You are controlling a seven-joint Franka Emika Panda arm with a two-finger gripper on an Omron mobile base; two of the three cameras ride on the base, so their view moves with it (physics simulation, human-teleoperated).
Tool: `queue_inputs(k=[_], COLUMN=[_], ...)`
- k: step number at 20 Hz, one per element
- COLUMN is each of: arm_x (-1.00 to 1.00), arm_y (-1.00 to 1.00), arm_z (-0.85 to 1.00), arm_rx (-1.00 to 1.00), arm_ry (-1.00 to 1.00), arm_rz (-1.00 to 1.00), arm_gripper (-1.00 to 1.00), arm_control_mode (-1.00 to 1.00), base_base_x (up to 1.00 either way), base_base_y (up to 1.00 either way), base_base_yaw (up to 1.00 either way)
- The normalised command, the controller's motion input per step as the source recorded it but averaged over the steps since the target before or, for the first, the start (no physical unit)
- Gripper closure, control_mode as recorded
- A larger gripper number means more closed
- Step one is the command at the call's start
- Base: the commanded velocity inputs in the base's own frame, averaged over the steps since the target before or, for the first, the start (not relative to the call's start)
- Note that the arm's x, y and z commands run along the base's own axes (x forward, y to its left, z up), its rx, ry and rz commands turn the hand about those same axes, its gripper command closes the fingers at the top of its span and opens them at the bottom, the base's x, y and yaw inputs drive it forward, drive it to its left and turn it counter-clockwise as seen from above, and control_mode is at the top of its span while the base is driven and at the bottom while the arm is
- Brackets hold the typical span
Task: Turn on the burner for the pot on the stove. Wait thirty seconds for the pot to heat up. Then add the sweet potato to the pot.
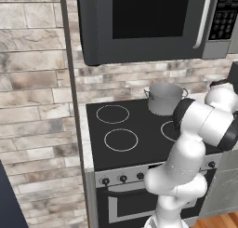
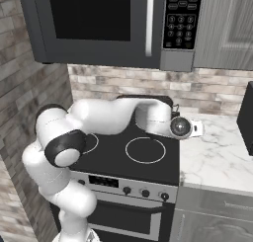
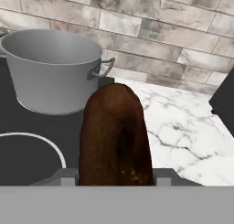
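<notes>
The grey pot (image 1: 164, 97) stands on the back right ring of the black stove (image 1: 121, 124). It has no lid, and in the hand view the pot (image 3: 52, 70) looks empty at upper left. My gripper (image 3: 114, 175) is shut on the sweet potato (image 3: 116, 136), a dark brown oblong lump standing upright between the fingers. It is held above the stove's right edge, to the right of the pot and a little nearer than it. From the right base view the hand (image 2: 184, 128) hovers over the seam between stove and counter.
A row of black knobs (image 2: 144, 192) lines the steel front. A dark microwave (image 1: 148, 22) hangs above the stove. A white marble counter (image 2: 217, 157) lies to the right, with a dark block (image 2: 247, 117) at its far right. Brick wall is behind.
</notes>
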Motion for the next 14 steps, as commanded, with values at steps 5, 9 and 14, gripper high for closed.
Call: queue_inputs(k=[5,9,14], arm_x=[-0.07,-0.09,-0.02], arm_y=[0.70,0.56,0.45], arm_z=[0.74,0.73,0.55], arm_rx=[-0.14,-0.15,-0.11], arm_ry=[0.03,0.05,0.05], arm_rz=[0.03,0.03,0.00], arm_gripper=[1.00,1.00,1.00], arm_control_mode=[-1.00,-1.00,-1.00], base_base_x=[0.00,0.00,0.00], base_base_y=[0.00,0.00,0.00], base_base_yaw=[0.00,0.00,0.00])
